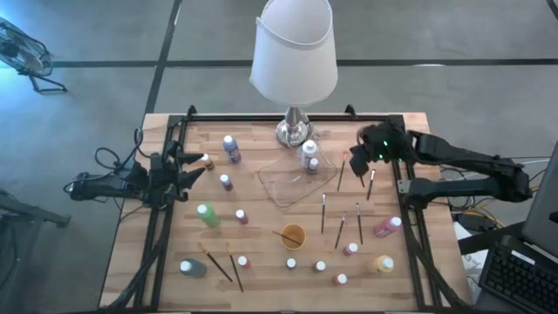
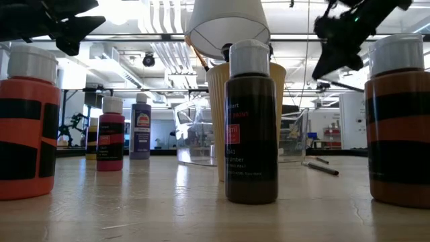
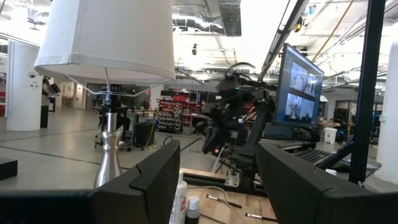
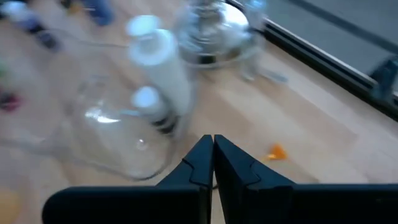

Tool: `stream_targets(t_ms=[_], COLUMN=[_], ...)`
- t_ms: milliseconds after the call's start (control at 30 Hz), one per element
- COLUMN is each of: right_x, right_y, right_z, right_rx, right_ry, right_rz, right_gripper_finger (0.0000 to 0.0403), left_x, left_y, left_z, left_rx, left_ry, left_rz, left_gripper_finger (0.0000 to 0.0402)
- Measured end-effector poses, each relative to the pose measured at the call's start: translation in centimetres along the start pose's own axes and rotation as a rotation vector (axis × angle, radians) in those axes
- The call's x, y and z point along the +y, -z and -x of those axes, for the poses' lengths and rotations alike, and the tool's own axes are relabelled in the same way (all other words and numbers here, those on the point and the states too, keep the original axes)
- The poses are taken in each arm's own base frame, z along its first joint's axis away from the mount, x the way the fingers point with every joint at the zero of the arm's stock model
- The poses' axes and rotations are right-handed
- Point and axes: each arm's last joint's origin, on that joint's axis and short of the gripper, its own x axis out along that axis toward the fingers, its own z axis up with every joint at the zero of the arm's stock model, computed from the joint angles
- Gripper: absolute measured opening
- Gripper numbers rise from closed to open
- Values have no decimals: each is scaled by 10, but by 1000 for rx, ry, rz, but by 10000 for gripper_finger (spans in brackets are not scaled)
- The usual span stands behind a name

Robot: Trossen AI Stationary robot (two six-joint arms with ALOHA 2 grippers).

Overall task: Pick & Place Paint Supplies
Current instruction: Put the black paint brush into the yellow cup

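Small white-capped paint bottles stand scattered over the wooden table: a purple one, a green one, a grey one, a pink one and a yellow one. A white bottle and a smaller dark-labelled one stand in the clear tray. Thin brushes lie right of the tray. My right gripper hangs shut above the table, right of the tray and over a brush. My left gripper waits open at the table's left edge.
A lamp with a white shade stands at the far edge behind the tray. An orange cup holding a brush sits mid-table, with two more brushes near left. A small orange scrap lies right of the tray. Black rails frame the table.
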Motion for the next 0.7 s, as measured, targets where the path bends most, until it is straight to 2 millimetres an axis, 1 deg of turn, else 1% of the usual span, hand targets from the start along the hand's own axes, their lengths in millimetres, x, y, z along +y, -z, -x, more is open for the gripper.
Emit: stream_targets(t_ms=[133,233,400,533,700], right_x=[22,41,74,102,138], right_y=[9,11,17,24,39], right_z=[11,16,21,21,13], right_rx=[-91,-182,-346,-485,-655], right_ry=[-145,-275,-417,-489,-552], right_rz=[75,116,222,304,372], right_gripper_finger=[8,8,8,8,8], left_x=[0,0,0,0,0], left_y=[0,0,0,0,0], left_z=[0,0,0,0,0], left_rx=[0,0,0,0,0], left_ry=[0,0,0,0,0], left_rz=[0,0,0,0,0], left_gripper_finger=[218,218,218,218,218])
